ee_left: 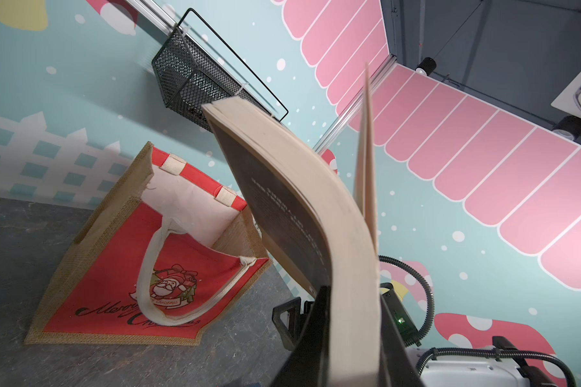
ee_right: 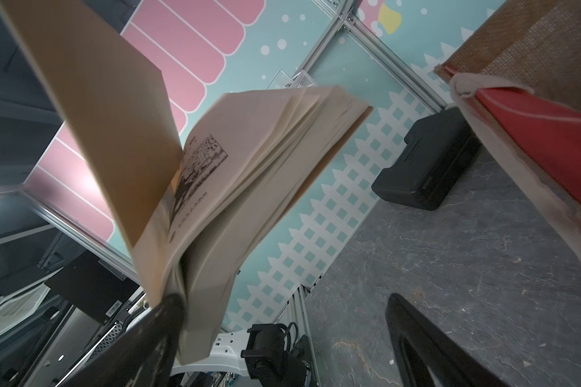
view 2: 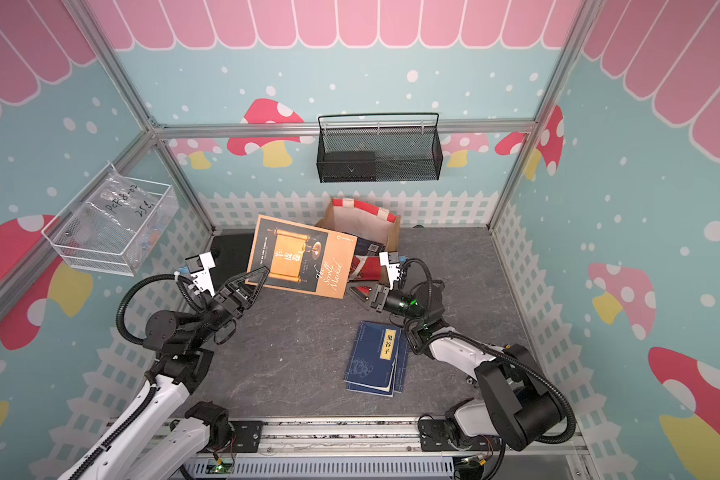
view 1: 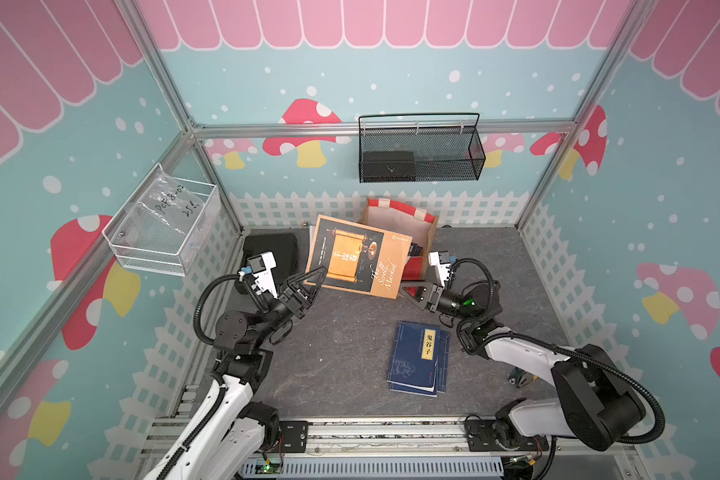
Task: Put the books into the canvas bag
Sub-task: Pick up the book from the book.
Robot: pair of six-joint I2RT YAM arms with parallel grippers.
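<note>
My left gripper (view 1: 319, 276) is shut on the left edge of a black-and-tan book with a gold scroll (view 1: 356, 262), which it holds tilted in the air in front of the canvas bag (view 1: 427, 226). In the left wrist view the book (ee_left: 299, 201) rises from between the jaws and its cover has flapped open. My right gripper (view 1: 404, 287) is open at the book's lower right corner; loose pages (ee_right: 249, 160) hang against one finger. The red and jute bag (ee_left: 114, 284) stands open, with dark books (view 1: 416, 249) inside. Dark blue books (view 1: 418, 359) lie stacked on the table.
A black plastic case (view 1: 271, 249) lies at the back left of the table. A black mesh basket (view 1: 420, 149) hangs on the back wall and a white wire basket (view 1: 163, 224) on the left wall. A small tool (view 1: 522, 378) lies near the right arm.
</note>
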